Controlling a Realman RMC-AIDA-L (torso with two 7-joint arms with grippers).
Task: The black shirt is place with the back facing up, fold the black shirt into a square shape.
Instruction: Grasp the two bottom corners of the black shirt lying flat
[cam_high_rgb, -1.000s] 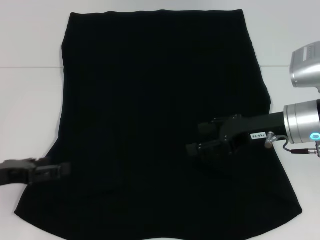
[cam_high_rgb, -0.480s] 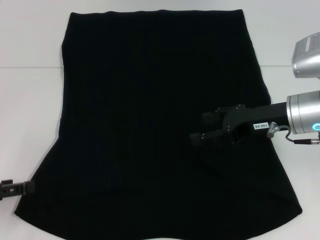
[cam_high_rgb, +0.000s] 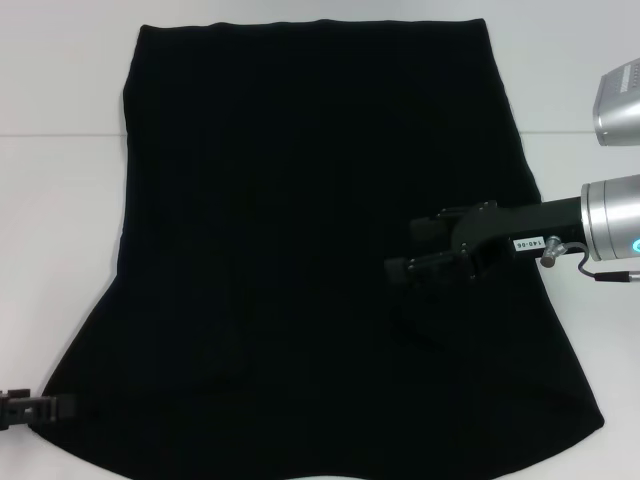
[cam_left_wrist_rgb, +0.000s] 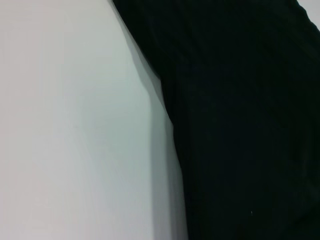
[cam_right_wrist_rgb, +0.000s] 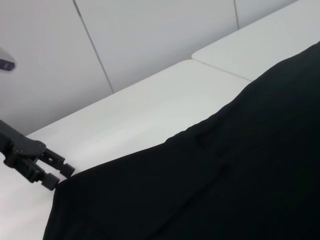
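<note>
The black shirt (cam_high_rgb: 320, 250) lies spread flat on the white table (cam_high_rgb: 60, 200), covering most of the work surface; its far edge is straight and narrow, and its near edge flares out wide toward the robot. No fold line is visible in the fabric, so the task is judged to be at its first fold, with the square shape not yet begun.

The right gripper (cam_high_rgb: 415, 250) has shifted slightly over the last second. It hangs over the right-hand portion of the shirt, reaching in from the right edge, and now sits a little farther from the robot and nearer that edge than before. Its fingers stand apart with a wide gap and hold nothing. No cloth has lifted with it.

The left gripper (cam_high_rgb: 60, 408) has changed most. A second ago it lay against the left edge of the shirt, partway up the flare; it has since drawn back toward the robot and now sits at the near left corner, with only its tips in view. Its fingers are open.

This repositioning suggests that the left arm is lining up for a corner grasp.
</note>
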